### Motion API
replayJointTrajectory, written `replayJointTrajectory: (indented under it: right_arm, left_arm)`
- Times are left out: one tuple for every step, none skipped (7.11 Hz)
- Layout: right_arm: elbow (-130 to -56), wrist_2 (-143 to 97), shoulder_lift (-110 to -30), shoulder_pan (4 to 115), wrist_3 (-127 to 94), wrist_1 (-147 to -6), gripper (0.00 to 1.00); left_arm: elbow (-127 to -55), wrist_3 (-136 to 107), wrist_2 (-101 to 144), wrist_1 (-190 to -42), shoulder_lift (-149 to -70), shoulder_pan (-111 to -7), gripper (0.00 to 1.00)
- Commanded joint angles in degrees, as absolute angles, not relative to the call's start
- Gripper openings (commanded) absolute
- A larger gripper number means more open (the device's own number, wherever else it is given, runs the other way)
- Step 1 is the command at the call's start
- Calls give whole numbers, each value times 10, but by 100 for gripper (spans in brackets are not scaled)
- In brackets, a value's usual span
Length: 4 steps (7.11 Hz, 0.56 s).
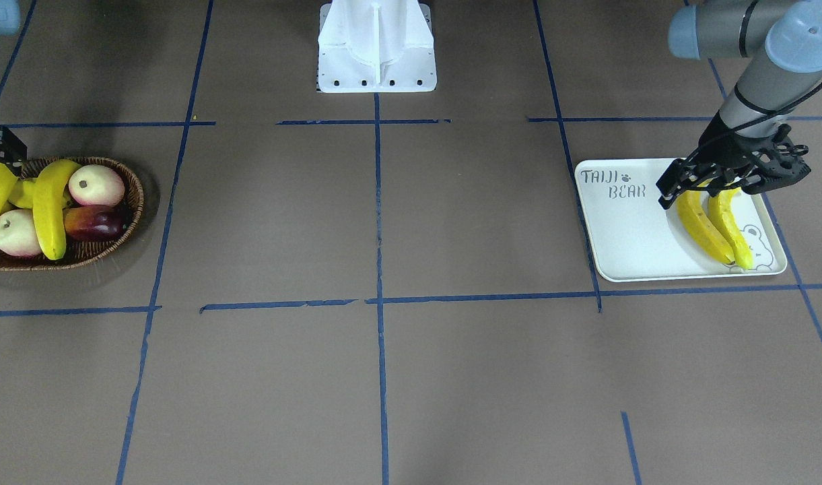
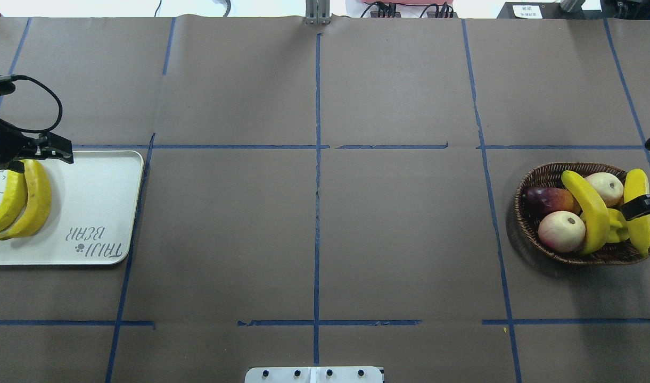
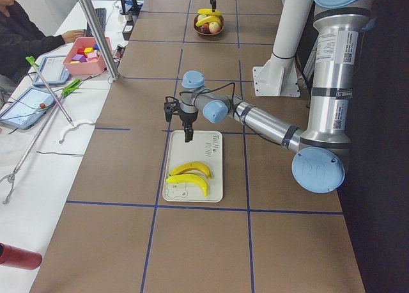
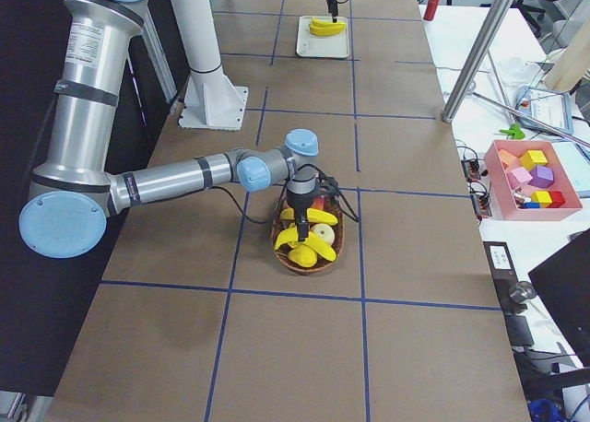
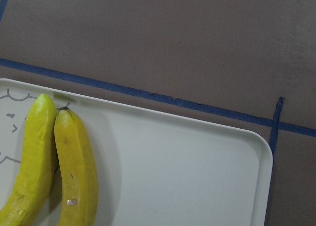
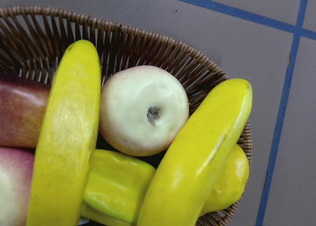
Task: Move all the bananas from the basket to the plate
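Over the basket (image 2: 532, 234), the spread right pincer (image 2: 649, 173) must close on a third banana (image 2: 638, 223); left pincer (image 1: 719, 184) spread.

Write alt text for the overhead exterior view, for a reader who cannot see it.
Two bananas lie side by side on a white tray at the view's left edge, under the open left gripper. At the right edge, two more bananas rest in a wicker basket with other fruit, the open right gripper above them.
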<state>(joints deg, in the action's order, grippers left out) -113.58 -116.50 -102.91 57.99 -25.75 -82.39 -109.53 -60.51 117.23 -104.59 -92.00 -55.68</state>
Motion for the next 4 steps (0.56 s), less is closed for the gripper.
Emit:
replayJointTrajectory:
  right_arm:
    - [-1122, -1151, -1029, 564, -256, -823, 100]
    - [-1114, -1146, -1027, 551, -256, -822, 100]
    - [-1108, -1143, -1025, 547, -254, -823, 100]
    - [-1106, -1143, -1025, 544, -254, -823, 100]
  left_arm:
    - [-1092, -606, 1172, -1046, -929, -555, 100]
    - [-1092, -606, 1172, -1045, -929, -555, 100]
    - [-1092, -606, 1172, -1046, -929, -555, 100]
    - [-1092, -606, 1172, -1045, -929, -555, 100]
